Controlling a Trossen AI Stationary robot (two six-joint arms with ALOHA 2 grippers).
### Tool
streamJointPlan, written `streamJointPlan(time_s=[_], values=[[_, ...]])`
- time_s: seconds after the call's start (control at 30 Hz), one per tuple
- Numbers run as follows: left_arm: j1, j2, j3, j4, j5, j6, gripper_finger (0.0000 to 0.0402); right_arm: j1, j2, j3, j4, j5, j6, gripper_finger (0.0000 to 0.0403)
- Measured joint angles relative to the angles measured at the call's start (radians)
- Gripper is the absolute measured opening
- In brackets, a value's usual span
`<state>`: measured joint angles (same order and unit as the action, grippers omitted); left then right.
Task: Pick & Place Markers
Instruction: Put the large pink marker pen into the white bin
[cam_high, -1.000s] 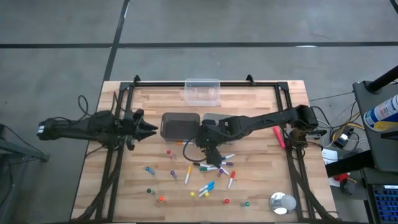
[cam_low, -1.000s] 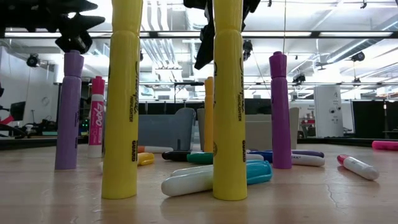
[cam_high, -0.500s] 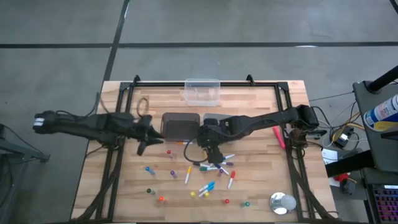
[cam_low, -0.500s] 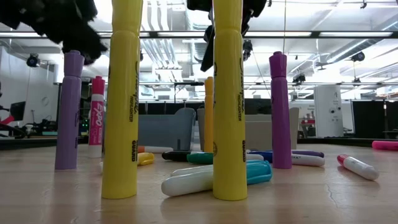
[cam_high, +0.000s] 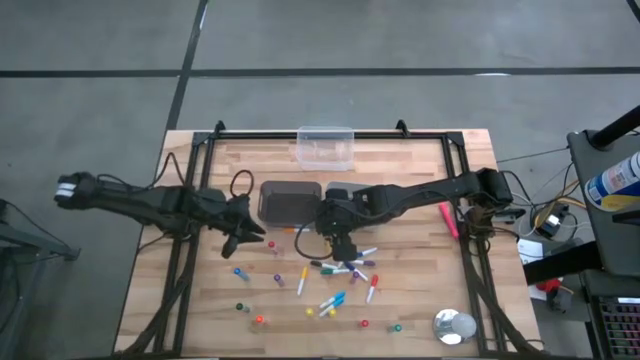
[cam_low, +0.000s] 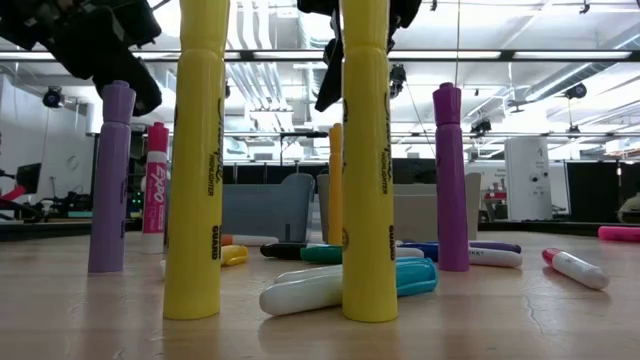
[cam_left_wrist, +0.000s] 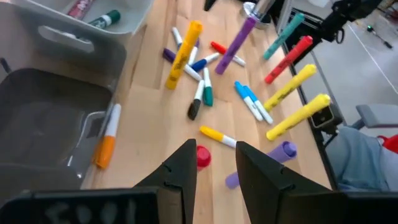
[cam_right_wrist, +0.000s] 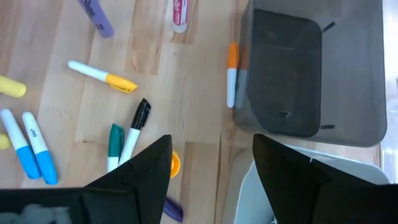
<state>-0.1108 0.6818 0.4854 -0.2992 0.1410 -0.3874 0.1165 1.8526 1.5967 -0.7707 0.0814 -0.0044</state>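
Many markers are scattered on the wooden table, some lying flat, some standing on end, like the two yellow highlighters and the purple ones. My left gripper hangs open over the left part of the scatter. A red-capped marker stands just ahead of its fingers. My right gripper hovers open and holding nothing above the middle of the pile, next to the bins. An orange marker lies against the dark bin's wall.
A dark grey bin and a lighter grey bin sit just beyond the markers, and a clear tub stands at the far edge. A silver tape roll lies near the right corner. A pink marker lies by the right arm's base.
My left gripper has swung toward the table's right and near edge and come down lower, closing in on the leftmost markers. My right gripper has stayed over the pile. No marker has moved.
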Motion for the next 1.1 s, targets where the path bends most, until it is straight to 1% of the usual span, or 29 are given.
streamJointPlan(time_s=[0.1,0.3,0.5,0.77,1.1], values=[[-0.027,0.005,0.000,0.001,-0.005,0.012,0.0105,0.000,0.000,0.000,0.000,0.000,0.000,0.0219],[-0.076,0.020,0.000,0.010,-0.047,0.053,0.0105,-0.003,0.000,0.000,0.013,0.000,-0.014,0.0219],[-0.119,0.040,0.000,0.009,-0.206,0.064,0.0105,-0.006,0.000,0.000,0.023,-0.001,-0.019,0.0219],[-0.122,0.043,0.000,0.010,-0.205,0.029,0.0105,-0.006,0.000,0.000,0.040,-0.001,-0.025,0.0219],[-0.122,0.024,-0.001,-0.008,-0.195,-0.018,0.0105,-0.006,0.000,0.000,0.202,-0.014,-0.077,0.0219]])
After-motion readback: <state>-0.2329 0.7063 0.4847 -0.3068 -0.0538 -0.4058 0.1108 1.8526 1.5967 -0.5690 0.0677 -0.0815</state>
